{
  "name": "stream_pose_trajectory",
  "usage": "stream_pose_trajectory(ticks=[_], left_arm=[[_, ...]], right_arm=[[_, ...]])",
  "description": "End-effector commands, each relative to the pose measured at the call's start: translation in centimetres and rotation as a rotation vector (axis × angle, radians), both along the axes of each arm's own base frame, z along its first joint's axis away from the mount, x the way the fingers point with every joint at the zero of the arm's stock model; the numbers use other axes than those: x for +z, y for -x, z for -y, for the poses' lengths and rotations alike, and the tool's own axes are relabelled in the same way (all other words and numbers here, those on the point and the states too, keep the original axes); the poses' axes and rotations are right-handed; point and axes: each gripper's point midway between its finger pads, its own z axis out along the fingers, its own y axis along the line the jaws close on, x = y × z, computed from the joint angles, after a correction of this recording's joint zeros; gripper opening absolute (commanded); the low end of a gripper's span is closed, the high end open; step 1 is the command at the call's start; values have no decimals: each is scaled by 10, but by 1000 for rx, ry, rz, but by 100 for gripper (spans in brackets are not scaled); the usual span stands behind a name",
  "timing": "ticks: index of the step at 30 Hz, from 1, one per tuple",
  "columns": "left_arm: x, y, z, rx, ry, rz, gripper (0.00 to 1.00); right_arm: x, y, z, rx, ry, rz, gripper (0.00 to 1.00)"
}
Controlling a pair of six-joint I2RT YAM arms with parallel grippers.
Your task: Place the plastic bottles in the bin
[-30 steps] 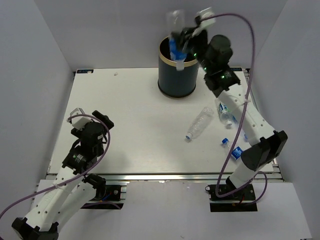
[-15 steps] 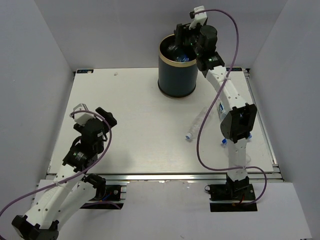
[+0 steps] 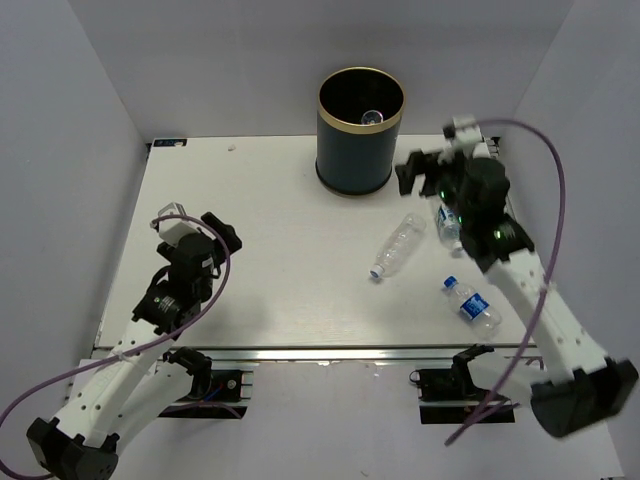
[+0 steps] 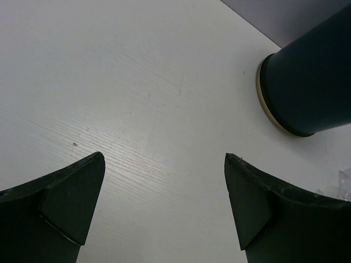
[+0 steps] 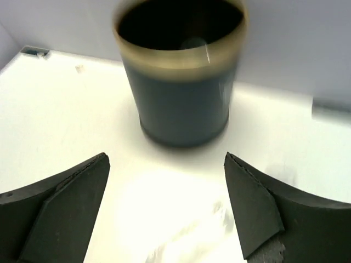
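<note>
Clear bottle [image 3: 399,244] lies diagonally (cap near-left).

Upright gold-rimmed navy bin [image 3: 345,165]; clear bottle [image 3: 398,245] and blue-labelled bottle [image 3: 472,304] on their sides, apart.

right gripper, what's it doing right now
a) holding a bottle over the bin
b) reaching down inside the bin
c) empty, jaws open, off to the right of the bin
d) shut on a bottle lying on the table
c: the right wrist view shows the right gripper with its jaws wide apart and nothing between them, and the top view puts it to the right of the bin, not over its opening.
</note>
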Motion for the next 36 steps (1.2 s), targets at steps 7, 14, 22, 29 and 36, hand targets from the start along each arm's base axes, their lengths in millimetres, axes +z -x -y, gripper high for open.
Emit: stream_pose_trajectory(ticks=[7, 14, 22, 29, 36], left_arm=[[-11, 2, 20, -96, 52, -25, 98], [-13, 6, 20, -93, 80, -23, 98], [-14, 12, 13, -62, 103, -9, 98], [-14, 16, 2, -18, 91, -2, 98], [-10, 13, 0, -2, 74, 12, 98]], right_arm=[[-186, 51, 46, -347, -171, -509, 89], [-242, 36, 37, -383, -201, -611, 89], [-295, -1, 54, -616, -226, -672, 89], [-312, -27, 46, -625, -259, -674, 85], [-191, -58, 29, -418, -276, -380, 59]])
